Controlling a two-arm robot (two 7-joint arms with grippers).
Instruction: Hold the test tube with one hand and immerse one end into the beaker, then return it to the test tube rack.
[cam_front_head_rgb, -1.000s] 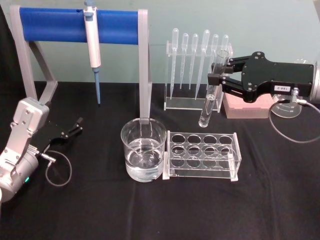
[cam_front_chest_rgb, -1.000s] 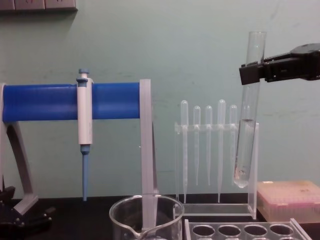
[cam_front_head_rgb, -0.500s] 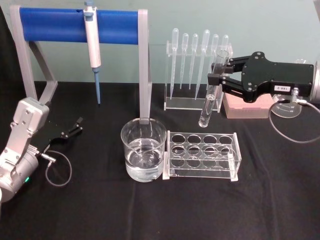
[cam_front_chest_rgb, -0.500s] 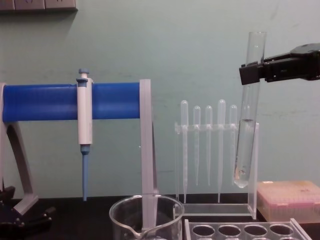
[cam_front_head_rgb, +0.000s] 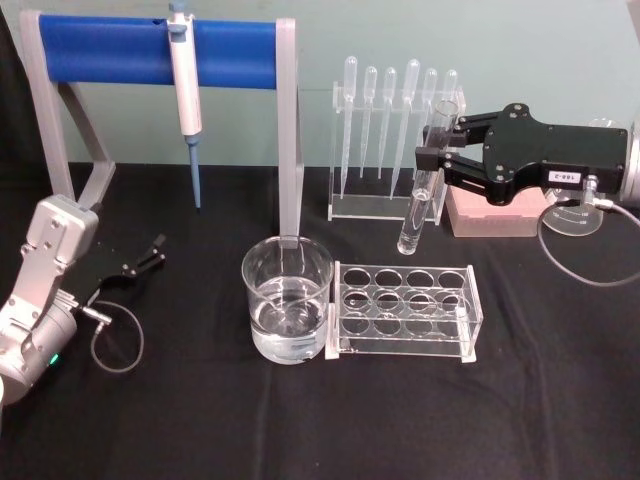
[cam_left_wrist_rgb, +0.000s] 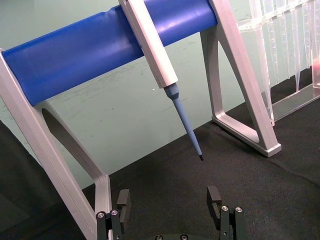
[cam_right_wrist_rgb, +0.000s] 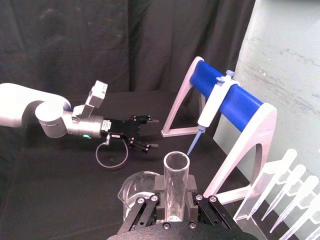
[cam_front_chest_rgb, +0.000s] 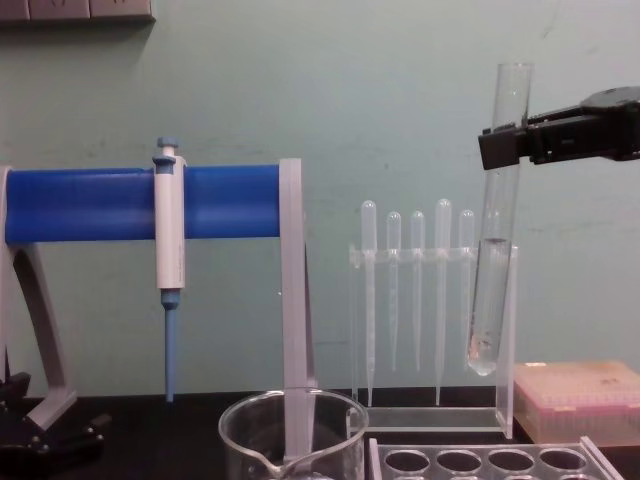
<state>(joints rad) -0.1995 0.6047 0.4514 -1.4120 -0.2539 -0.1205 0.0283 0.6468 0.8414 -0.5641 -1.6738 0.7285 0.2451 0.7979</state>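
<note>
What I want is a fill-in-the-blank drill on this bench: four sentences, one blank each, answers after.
The right gripper holds the ____ in the air.
The beaker stands to the robot's ____ of the rack.
The left gripper is parked at the robot's left with its jaws ____.
The pipettor hangs from the ____ bar.
Missing words: test tube; left; open; blue.

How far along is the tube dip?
Done: right gripper holds the test tube upright in its jaws, lifted in the air. In hand: tube hangs right of the beaker, not over it. Left: dip its round end, if not dipped already, then seat it in the rack. Left gripper parked at left.
</note>
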